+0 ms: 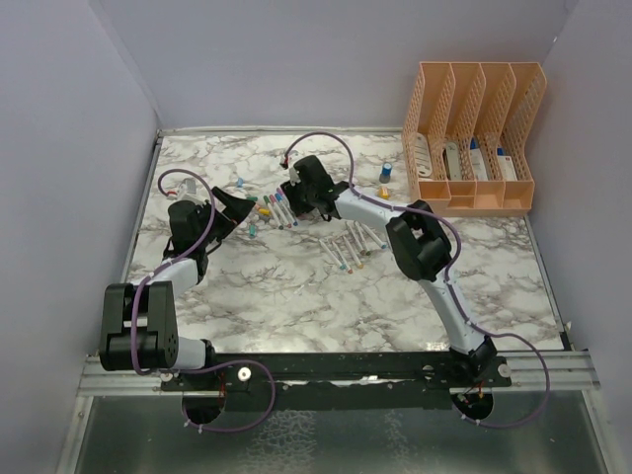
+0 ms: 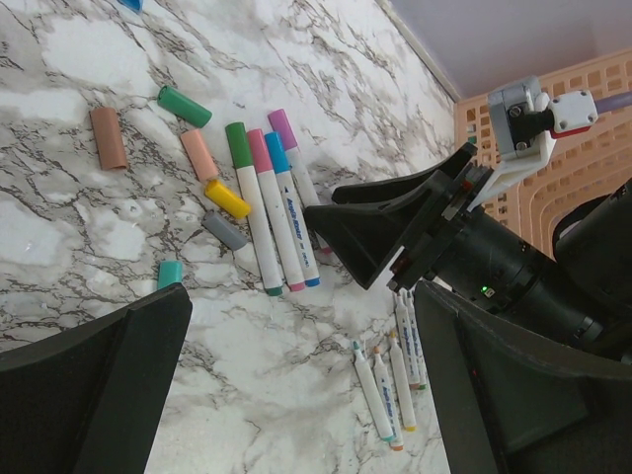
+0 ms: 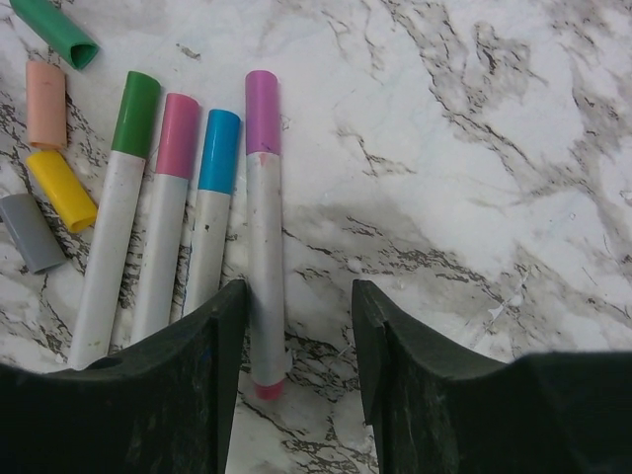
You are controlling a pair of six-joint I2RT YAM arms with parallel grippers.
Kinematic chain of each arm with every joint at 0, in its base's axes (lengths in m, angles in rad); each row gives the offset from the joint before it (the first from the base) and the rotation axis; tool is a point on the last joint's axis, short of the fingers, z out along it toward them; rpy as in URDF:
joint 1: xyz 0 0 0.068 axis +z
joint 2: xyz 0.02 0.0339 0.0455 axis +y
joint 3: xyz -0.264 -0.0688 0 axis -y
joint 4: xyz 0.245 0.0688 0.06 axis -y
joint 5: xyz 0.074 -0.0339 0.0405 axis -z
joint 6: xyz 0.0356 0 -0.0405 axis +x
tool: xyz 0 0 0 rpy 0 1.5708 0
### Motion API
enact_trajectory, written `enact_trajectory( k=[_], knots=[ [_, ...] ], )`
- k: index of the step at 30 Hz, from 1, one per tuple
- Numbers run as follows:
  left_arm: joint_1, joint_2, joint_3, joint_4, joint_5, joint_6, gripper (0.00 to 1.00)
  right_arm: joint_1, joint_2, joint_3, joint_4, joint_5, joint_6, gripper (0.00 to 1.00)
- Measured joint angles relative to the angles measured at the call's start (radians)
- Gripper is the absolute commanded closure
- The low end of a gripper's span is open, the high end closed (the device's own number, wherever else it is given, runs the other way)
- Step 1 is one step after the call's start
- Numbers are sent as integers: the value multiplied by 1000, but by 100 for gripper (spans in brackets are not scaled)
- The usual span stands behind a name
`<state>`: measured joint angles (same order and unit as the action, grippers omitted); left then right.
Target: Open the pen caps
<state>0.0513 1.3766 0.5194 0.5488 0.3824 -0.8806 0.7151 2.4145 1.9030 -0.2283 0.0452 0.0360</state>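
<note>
Several white marker pens lie capped side by side with green (image 3: 135,112), pink (image 3: 179,133), blue (image 3: 219,148) and purple caps (image 3: 263,111). My right gripper (image 3: 296,336) is open low over the table. The purple-capped pen (image 3: 265,257) lies between its jaws against the left finger (image 3: 188,375). Loose caps lie beside them: green (image 3: 54,30), peach (image 3: 45,104), yellow (image 3: 61,188), grey (image 3: 30,232). My left gripper (image 2: 296,395) is open and empty, hovering just left of the capped pens (image 2: 272,222), with a teal cap (image 2: 170,274) by its left finger.
Several uncapped pens (image 1: 348,247) lie right of centre. A small blue cylinder (image 1: 386,171) and a yellow block (image 1: 383,191) stand near an orange file organiser (image 1: 474,138) at the back right. A brown cap (image 2: 107,136) lies apart at the left.
</note>
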Motion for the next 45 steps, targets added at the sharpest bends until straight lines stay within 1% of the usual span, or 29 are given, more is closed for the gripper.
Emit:
enact_trajectory(
  k=[4, 10, 15, 18, 21, 25, 30, 34, 37, 45],
  knots=[
    [1, 1, 2, 0, 0, -2, 1, 2, 0, 0, -3, 0, 4, 77],
    [2, 10, 14, 0, 2, -6, 5, 4, 0, -4, 0, -1, 11, 98],
    [2, 11, 14, 0, 2, -16, 8, 4, -11, -34, 36, 2, 28, 99],
    [2, 22, 14, 5, 3, -32, 8, 4, -43, -99, 82, 13, 41, 99],
    [-3, 55, 27, 12, 6, -54, 1, 4, -121, -216, 103, 19, 45, 99],
    [-23, 127, 83, 39, 18, -79, 1, 4, -214, -319, 106, 19, 47, 99],
    [-66, 246, 143, 163, 59, -147, 1, 4, -352, -407, 123, 5, 61, 99],
    [-109, 344, 185, 255, 75, -213, 7, 4, -449, -471, 150, -18, 81, 99],
    [-142, 409, 216, 303, 80, -256, 10, 5, -488, -503, 160, -34, 93, 99],
    [-209, 496, 262, 413, 82, -340, 23, 14, -496, -520, 162, -71, 106, 99]
  ],
)
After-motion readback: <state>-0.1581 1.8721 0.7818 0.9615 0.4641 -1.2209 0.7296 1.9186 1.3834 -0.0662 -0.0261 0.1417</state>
